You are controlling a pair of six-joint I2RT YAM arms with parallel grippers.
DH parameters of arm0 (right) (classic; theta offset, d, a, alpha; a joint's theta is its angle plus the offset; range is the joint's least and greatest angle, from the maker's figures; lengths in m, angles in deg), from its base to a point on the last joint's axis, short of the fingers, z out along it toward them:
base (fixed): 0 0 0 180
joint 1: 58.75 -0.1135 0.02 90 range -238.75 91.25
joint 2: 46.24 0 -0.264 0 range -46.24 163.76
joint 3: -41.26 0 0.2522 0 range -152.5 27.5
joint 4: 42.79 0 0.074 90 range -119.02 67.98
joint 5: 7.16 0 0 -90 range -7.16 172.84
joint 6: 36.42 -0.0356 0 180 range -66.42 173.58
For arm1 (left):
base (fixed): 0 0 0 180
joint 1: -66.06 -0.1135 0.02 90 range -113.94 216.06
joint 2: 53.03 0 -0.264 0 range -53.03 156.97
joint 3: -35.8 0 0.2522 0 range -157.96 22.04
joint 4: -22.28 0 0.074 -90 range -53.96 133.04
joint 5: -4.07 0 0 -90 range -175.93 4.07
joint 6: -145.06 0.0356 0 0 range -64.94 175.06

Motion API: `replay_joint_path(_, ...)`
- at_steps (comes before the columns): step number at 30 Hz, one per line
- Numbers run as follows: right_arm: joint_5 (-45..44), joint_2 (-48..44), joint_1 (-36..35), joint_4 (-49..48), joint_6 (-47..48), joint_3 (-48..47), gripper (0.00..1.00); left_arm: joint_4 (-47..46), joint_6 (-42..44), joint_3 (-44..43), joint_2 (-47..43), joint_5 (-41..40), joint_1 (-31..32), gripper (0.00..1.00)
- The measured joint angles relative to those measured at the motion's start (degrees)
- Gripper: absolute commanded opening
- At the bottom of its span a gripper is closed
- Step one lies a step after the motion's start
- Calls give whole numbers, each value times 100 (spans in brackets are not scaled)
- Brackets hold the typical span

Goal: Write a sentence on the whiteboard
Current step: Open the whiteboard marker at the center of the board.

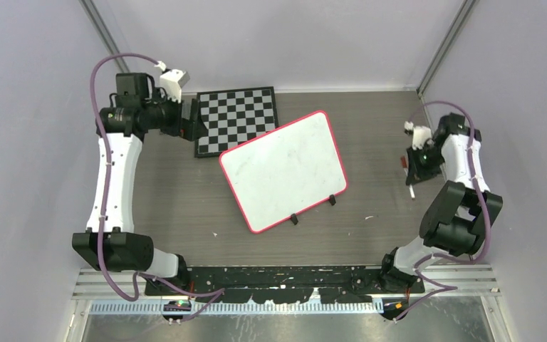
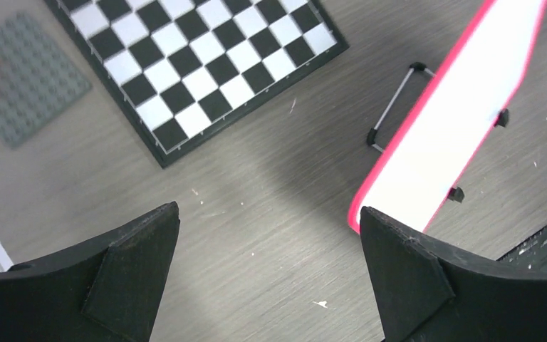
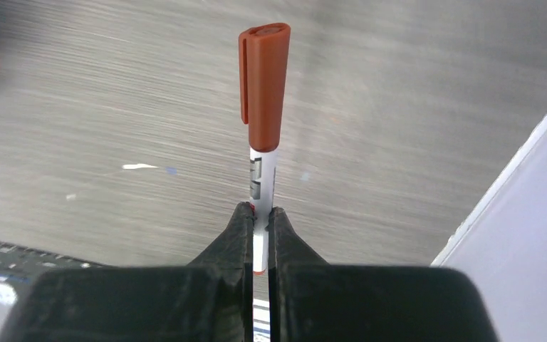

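Closest in, the right fingers (image 3: 236,239) are clenched on a slim white marker (image 3: 262,178), pinching its smooth round barrel near the tail, with the glossy reddish-brown cap (image 3: 263,78) on. Capped, it would leave no ink, and so thin a pinch could let the barrel swivel under pressure. The flat, pink-rimmed whiteboard (image 1: 285,167) lies mid-tabletop (image 1: 370,121), bare of writing, well apart; its small black clip feet (image 1: 332,200) might skid on the grainy surface. The left fingers (image 2: 132,263) gape, holding nothing.
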Motion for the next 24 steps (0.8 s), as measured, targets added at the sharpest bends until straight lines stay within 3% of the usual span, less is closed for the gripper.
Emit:
replay_joint_path(5, 776, -321, -1338, 942, -111, -1285, 0, 555, 706, -673, 55, 654, 151, 100)
replay_joint_path(9, 1322, -619, -2577, 1377, -393, -1875, 0, 938, 1097, -699, 120, 782, 1029, 100)
replay_joint_path(13, 1808, -896, -3628, 1596, -699, -1958, 0, 1198, 1272, -754, 236, 1119, 1932, 98)
replay_joint_path(18, 2455, -964, -4566, 1773, -1029, -1958, 0, 1027, 1615, -621, 87, 1572, 2461, 93)
replay_joint_path(24, 3241, -962, -5449, 1858, -1384, -1849, 0, 944, 2647, -396, -293, 1690, 3322, 88)
